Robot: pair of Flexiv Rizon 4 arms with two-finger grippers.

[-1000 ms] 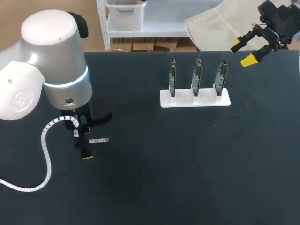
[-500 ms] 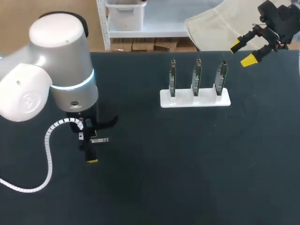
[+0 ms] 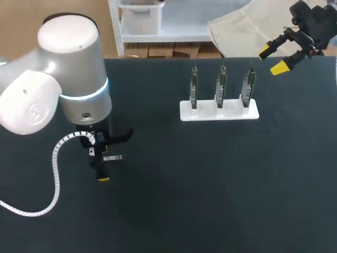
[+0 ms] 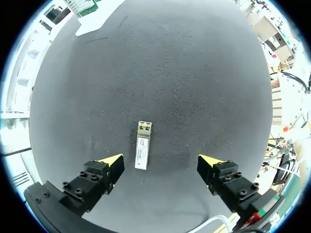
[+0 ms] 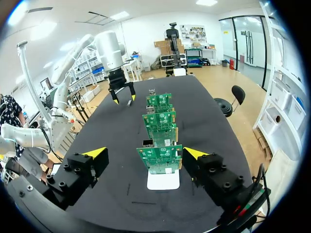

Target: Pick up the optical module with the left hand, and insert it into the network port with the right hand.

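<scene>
The left gripper hangs spread apart over the optical module (the right gripper is spread too).

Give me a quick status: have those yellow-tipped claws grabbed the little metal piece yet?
Left gripper open, straddling the optical module, which lies flat on the table, ungrabbed. Right gripper open, hovering beyond the board stand. Nothing seen in the way.

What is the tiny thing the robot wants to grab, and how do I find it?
Find the black table, then the big white left arm over it. Right under that arm, between the open yellow-tipped fingers of the left gripper, lies the optical module. It is a small silver bar lying flat by itself, while the green circuit boards stand upright in a white holder.
</scene>
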